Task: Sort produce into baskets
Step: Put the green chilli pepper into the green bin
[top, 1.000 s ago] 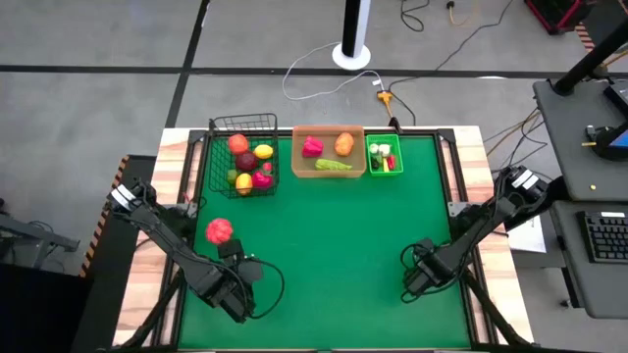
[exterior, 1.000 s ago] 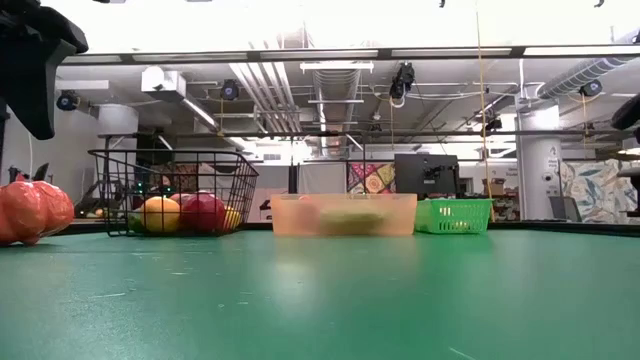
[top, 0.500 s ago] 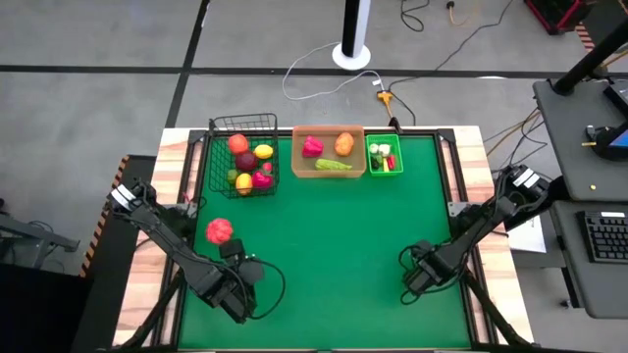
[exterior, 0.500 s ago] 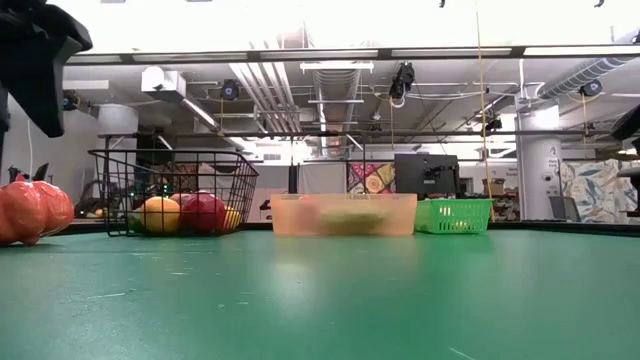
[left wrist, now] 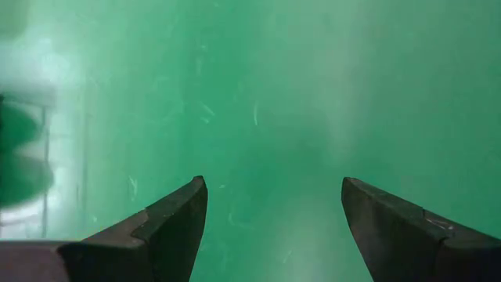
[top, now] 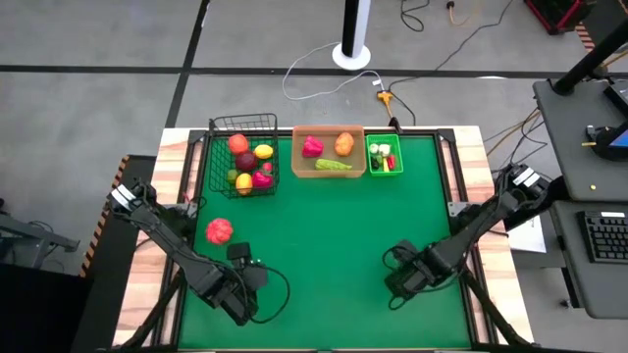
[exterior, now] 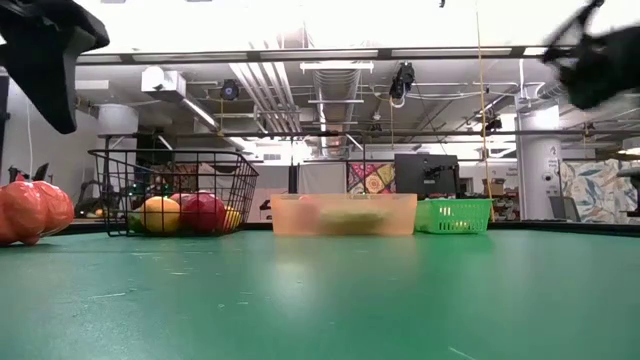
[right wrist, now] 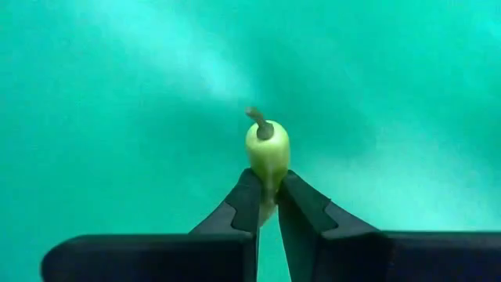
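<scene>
A small pale-green chilli with a brown stem (right wrist: 267, 150) is clamped between the closed fingers of the right gripper (right wrist: 267, 205), its stem projecting beyond the fingertips. The left gripper (left wrist: 274, 205) is held open above bare green table mat (left wrist: 297, 94); nothing is held

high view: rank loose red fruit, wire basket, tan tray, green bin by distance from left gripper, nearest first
From the left gripper:
1. Loose red fruit, on the mat near the left edge.
2. Wire basket, back left.
3. Tan tray, back centre.
4. Green bin, back, right of the tray.
</scene>
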You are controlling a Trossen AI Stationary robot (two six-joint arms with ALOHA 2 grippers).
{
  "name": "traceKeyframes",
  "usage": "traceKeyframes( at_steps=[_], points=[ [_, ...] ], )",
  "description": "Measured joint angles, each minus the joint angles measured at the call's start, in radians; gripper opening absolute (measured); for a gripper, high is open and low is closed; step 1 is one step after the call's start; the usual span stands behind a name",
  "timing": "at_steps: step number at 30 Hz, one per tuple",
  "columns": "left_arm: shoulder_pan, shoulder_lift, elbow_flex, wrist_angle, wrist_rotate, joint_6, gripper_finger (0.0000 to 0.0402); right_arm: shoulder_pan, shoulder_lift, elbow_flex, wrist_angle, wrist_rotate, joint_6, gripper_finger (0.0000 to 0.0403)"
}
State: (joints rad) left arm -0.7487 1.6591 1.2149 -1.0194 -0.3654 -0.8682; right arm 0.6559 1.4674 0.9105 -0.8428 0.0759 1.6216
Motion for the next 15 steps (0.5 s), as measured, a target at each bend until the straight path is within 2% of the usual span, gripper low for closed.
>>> traceKeyframes(
  at_steps=[2,8,15],
  points=[
    [0.0,-0.002,0.0,-0.012,-0.01,0.045,0.0275,-0.035,0.0,0.017,0.067,0.067,-0.095,0.0024],
    [0.021,-0.033,0.0,-0.028,-0.18,0.137,0.0271,-0.163,0.007,0.022,0.343,0.17,-0.44,0.0023],
    [0.056,-0.179,0.0,-0.036,-0.389,0.215,0.0255,-0.277,0.008,0.021,0.56,0.307,-0.773,0.0023]
  ],
)
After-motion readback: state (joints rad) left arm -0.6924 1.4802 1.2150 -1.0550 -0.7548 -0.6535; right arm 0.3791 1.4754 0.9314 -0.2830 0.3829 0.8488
